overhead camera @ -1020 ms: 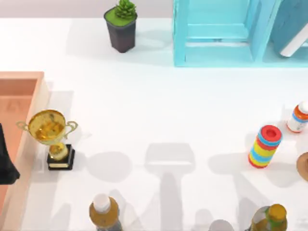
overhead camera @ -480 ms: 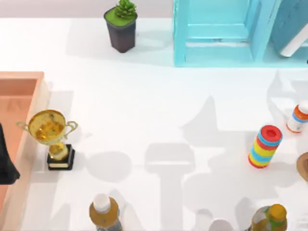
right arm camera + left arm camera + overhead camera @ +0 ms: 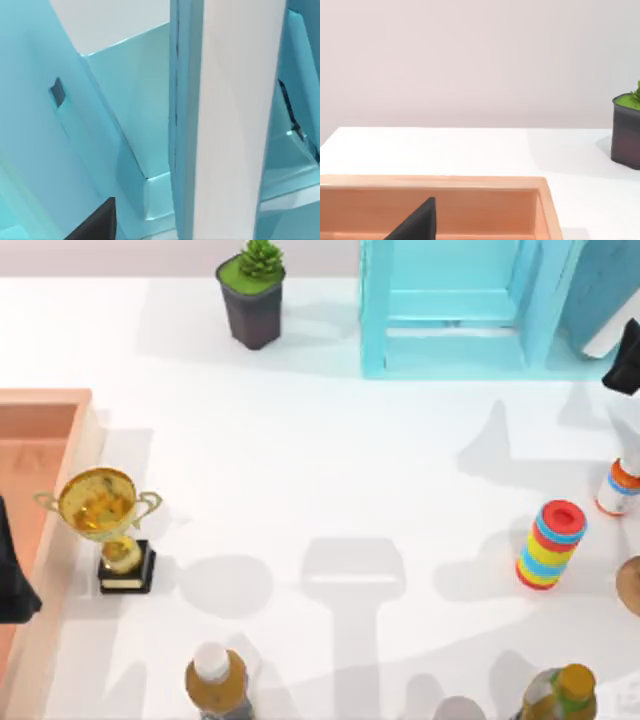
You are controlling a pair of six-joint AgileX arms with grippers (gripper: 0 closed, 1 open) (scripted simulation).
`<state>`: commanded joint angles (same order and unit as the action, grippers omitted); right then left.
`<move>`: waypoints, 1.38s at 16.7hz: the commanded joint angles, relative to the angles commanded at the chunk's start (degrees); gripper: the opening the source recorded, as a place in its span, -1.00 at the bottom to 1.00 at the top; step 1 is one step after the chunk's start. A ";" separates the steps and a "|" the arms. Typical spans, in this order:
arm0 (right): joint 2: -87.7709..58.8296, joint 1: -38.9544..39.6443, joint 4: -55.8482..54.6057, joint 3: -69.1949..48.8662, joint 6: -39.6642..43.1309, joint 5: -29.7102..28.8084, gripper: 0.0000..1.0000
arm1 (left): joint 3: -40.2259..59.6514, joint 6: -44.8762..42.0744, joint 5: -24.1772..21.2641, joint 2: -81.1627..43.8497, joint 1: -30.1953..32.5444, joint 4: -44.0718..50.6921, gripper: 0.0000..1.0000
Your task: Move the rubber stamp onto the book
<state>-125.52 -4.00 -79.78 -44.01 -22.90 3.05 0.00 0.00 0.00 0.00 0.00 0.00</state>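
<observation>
Right gripper (image 3: 627,358) hangs at the table's far right edge, close to the book (image 3: 598,285) and just above the orange-and-white bottle (image 3: 618,485). Whether it is released or clenched I cannot tell, and nothing can be seen held in it. Its wrist camera looks straight at the book's white page edges (image 3: 235,125) from close by, with the light-blue shelf unit (image 3: 120,125) behind.

The book is not lying flat. It stands on edge at the back right, leaning against the right side of the shelf unit (image 3: 450,350). Propped like that it offers no level cover to set anything on, so I judge the arm is there to deal with the book first, probably to bring it down onto the table.

The rubber stamp (image 3: 631,585) is well apart from the book, on the table at the right edge, cut off by the frame, just beside the rainbow-striped cylinder (image 3: 550,543). It looks untouched, so the move onto the book is not yet begun. Both task things sit on the right side, which is likely why the right arm works alone.

Left gripper (image 3: 10,575) is parked at the left edge over the wooden tray (image 3: 45,400), beside the gold trophy (image 3: 103,515); its state I cannot tell either
</observation>
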 joint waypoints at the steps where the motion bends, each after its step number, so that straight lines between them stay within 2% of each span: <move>1: -1.13 0.11 -1.00 -0.40 -0.28 0.02 1.00 | 0.00 0.00 0.00 0.00 0.00 0.00 1.00; 8: -0.02 0.26 -1.25 -0.83 -0.36 0.02 1.00 | 0.00 0.00 0.00 0.00 0.00 0.00 1.00; 12: 0.46 -0.14 2.74 -2.81 -0.44 0.36 1.00 | 0.00 0.00 0.00 0.00 0.00 0.00 1.00; 23: -8.70 0.35 13.44 -22.52 -0.35 -0.22 1.00 | 0.00 0.00 0.00 0.00 0.00 0.00 1.00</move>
<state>-134.22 -3.66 -66.35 -66.53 -23.25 2.83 0.00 0.00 0.00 0.00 0.00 0.00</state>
